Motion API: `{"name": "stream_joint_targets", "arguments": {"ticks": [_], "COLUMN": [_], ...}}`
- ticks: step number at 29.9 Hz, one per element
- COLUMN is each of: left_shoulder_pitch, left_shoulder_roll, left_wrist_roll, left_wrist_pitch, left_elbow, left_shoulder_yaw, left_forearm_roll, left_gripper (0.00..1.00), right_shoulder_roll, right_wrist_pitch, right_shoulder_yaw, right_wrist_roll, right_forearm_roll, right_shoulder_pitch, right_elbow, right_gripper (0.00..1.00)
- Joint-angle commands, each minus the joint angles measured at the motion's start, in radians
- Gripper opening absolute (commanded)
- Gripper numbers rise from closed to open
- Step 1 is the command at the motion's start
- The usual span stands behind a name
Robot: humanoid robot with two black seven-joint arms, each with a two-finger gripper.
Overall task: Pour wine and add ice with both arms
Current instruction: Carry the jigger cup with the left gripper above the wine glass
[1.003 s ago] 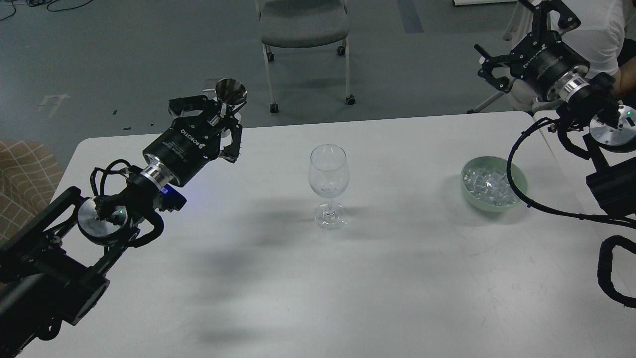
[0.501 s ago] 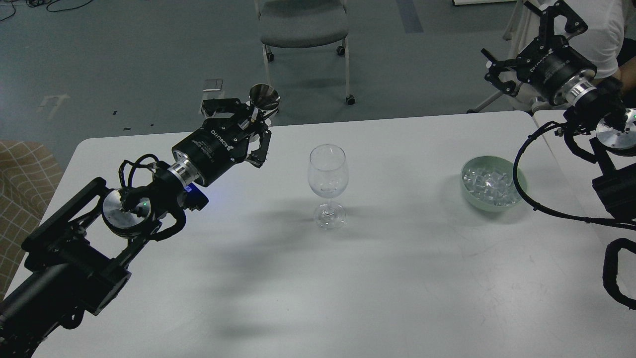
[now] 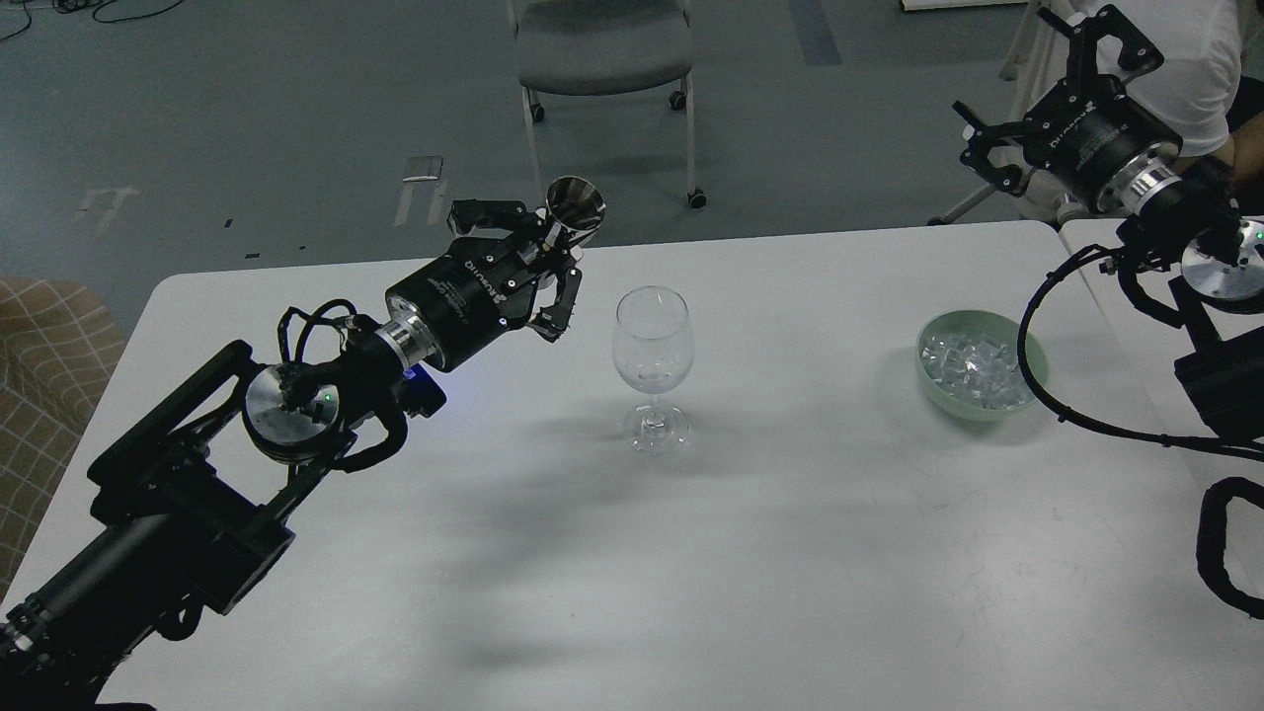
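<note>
A clear wine glass (image 3: 652, 341) stands upright in the middle of the white table (image 3: 750, 553). I cannot make out any wine in it. My left gripper (image 3: 535, 254) is shut on the stem of a small shiny metal cup (image 3: 576, 204), held mouth-up just left of the glass and a little above its rim. What the cup holds is hidden. The ice (image 3: 973, 367), several small clear cubes, lies in a pale green bowl (image 3: 1027, 380) at the right. My right gripper (image 3: 1032, 84) hangs open and empty, high above and behind the bowl.
A grey wheeled chair (image 3: 602, 44) stands beyond the table's far edge. A person in white (image 3: 1185, 49) sits behind my right arm. My right arm's black cable (image 3: 1027, 326) loops over the bowl's right side.
My left arm has carried the metal cup to the right, to just beside the glass. My right gripper sank slightly. Glass and bowl are unmoved.
</note>
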Motion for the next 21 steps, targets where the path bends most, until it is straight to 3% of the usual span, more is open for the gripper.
{"name": "stream_joint_targets", "arguments": {"ticks": [1,21], "left_shoulder_pitch": [-0.009,-0.011], "left_shoulder_roll": [-0.002,-0.042], "left_wrist_roll": [-0.001,0.088], "left_wrist_pitch": [0.003,0.014], "left_elbow": [0.0,0.001], "left_shoulder_yaw": [0.016,0.028], "left_forearm_roll": [0.01,0.131], "left_gripper": [0.01,0.01], "right_shoulder_roll": [0.001,-0.001], "right_wrist_pitch": [0.0,0.0], "right_shoulder_yaw": [0.003,0.007], "right_wrist_roll": [0.001,0.001], "right_forearm_roll": [0.0,0.0], "right_shoulder_pitch": [0.0,0.003], "right_elbow": [-0.002,-0.002], "right_gripper": [1.0,1.0]}}
